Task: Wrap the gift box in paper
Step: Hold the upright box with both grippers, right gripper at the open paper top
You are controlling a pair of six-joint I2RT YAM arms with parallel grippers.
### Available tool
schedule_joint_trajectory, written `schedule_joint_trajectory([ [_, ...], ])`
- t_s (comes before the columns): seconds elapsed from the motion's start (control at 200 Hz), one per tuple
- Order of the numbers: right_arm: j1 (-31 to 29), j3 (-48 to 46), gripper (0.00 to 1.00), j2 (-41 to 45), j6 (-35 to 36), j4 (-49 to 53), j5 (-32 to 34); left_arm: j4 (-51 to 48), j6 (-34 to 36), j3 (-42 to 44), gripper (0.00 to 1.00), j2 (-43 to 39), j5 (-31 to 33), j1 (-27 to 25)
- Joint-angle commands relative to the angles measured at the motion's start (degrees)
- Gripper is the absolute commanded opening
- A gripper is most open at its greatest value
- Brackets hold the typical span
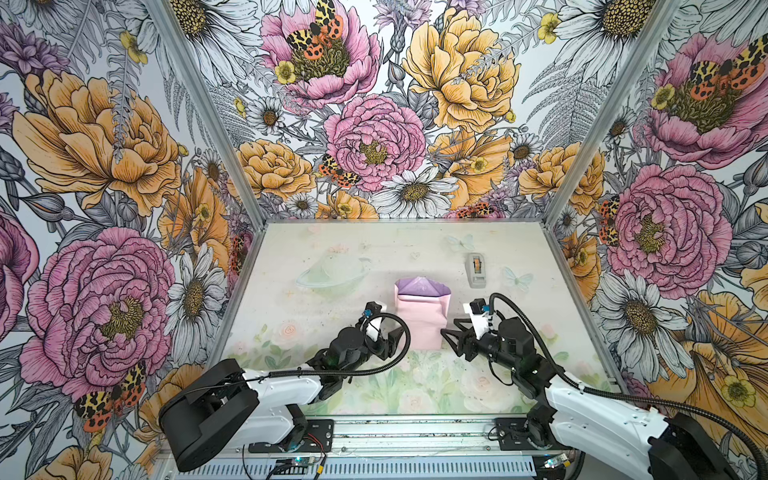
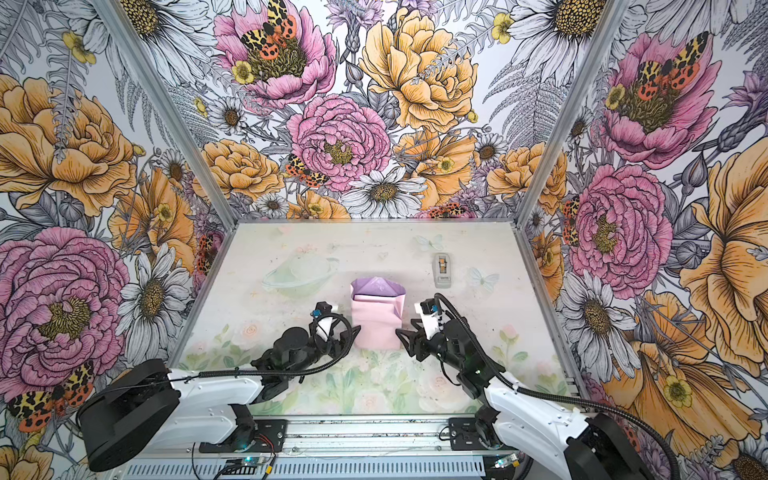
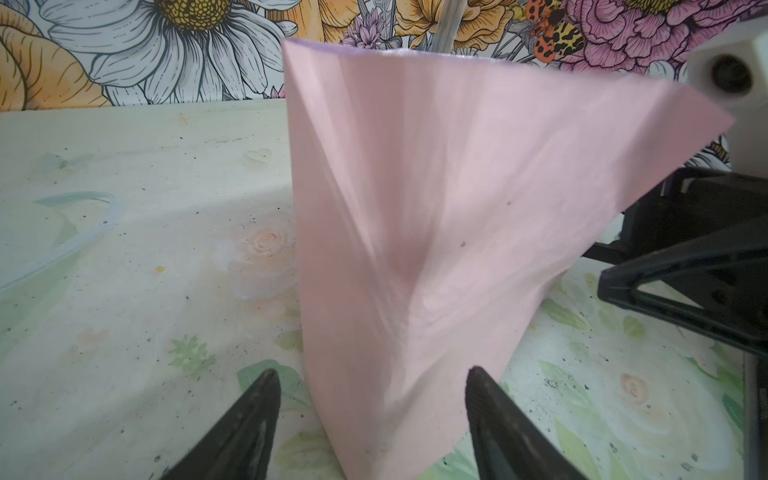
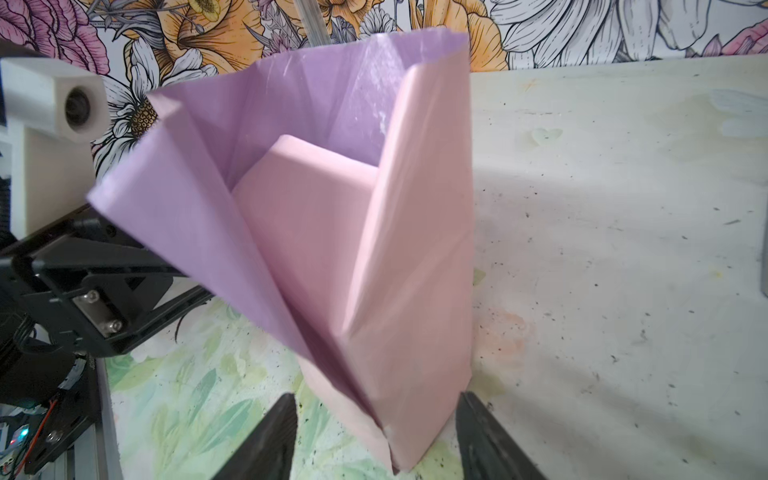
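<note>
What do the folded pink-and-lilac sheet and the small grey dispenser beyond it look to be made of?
The pink-and-lilac folded sheet looks like thin paper: sharp creases, soft dents. Its pink face is matte; the lilac face shows a faint sheen, perhaps coated. The small grey tape dispenser looks like moulded plastic, smooth, though too small to be sure.

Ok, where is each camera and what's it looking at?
Both top views: high at the front, looking down on the table, left gripper, right gripper, paper and tape dispenser.
Left wrist: on the left arm, past the left gripper at the paper's pink side.
Right wrist: on the right arm, past the right gripper, into the lilac fold.
Shared: each wrist view shows the paper and the opposite gripper.
</note>
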State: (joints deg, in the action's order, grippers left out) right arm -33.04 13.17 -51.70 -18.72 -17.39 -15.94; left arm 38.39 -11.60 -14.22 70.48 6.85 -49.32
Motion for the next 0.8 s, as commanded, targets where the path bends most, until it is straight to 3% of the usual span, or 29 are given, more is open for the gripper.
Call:
schedule_joint_trajectory([
  [0.0,-0.1,3.86,0.64,-0.1,0.62,-1.52,-1.97,-2.97,-1.51,-3.19,0.72,-2.2,-1.7,0.12],
  [0.44,0.41,4.88,0.76,-0.07,-2.25,-0.54,-1.19,-7.8,-0.85,-3.43,0.75,-6.77,-0.35,0.45],
  [0.796,0.33,4.59,0.61,-8.89,-2.02,-1.03,-5.72,-1.57,-2.47,-2.78,0.66,2.28,-4.3,0.83],
])
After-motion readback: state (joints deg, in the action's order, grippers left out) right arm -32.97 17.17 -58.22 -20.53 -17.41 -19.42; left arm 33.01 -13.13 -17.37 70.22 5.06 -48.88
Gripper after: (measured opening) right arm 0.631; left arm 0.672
